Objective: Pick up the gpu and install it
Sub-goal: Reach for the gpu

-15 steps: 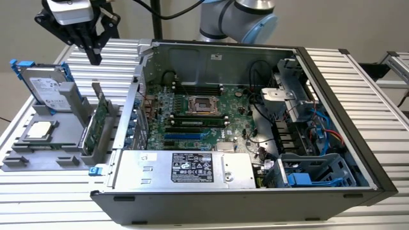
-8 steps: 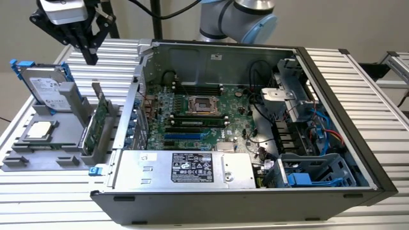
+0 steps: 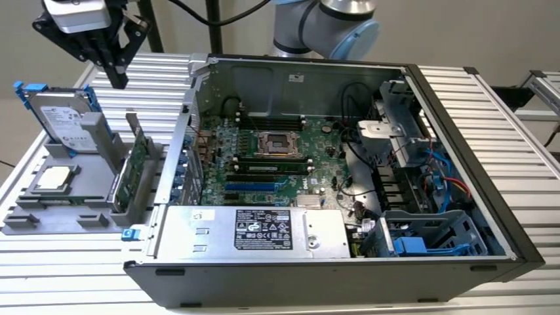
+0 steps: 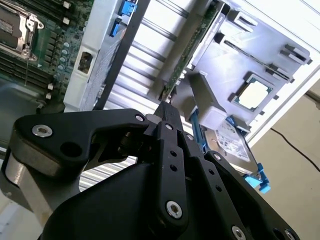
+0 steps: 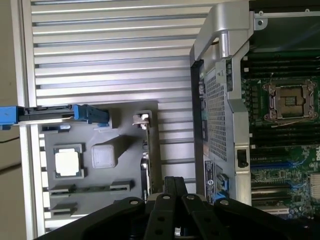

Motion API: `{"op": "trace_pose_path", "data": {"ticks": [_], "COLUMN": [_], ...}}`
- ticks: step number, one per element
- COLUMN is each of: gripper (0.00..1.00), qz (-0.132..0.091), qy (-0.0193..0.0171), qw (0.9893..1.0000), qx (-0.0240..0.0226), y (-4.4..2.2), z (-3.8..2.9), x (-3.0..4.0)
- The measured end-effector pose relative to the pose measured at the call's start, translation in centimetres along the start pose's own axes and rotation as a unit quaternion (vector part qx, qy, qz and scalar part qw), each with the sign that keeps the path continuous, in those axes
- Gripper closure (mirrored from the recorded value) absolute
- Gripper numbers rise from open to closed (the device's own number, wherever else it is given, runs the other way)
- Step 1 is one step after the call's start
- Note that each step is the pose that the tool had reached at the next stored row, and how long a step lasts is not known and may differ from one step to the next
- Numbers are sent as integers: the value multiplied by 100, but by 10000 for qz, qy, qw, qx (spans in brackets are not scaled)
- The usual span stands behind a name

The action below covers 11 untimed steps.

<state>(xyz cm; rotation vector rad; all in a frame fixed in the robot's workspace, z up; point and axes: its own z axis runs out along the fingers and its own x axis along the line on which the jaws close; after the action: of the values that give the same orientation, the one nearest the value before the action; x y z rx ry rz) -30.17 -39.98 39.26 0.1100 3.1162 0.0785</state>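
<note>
The gpu stands on edge in a slot of the grey holder, at the exterior view's left of the open computer case. It is a green board with a silver end bracket. Both wrist views show it edge-on. My gripper hangs high above the table, beyond the holder's far end and well apart from the gpu. Its black fingers are shut together with nothing between them in both wrist views. The motherboard with its blue and black slots lies open inside the case.
A silver hard drive with blue rails stands upright in the holder, and a square silver CPU chip lies flat beside it. The case's rear wall rises right next to the gpu. Cables and drive bays fill the case's right side.
</note>
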Motion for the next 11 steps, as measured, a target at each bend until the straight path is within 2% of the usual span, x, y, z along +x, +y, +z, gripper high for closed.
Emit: {"op": "trace_pose_path", "data": {"ticks": [11], "gripper": [100], "qz": [1], "qy": [0], "qw": [10000], "qx": [-2], "y": [-8], "z": [-3], "x": [119]}}
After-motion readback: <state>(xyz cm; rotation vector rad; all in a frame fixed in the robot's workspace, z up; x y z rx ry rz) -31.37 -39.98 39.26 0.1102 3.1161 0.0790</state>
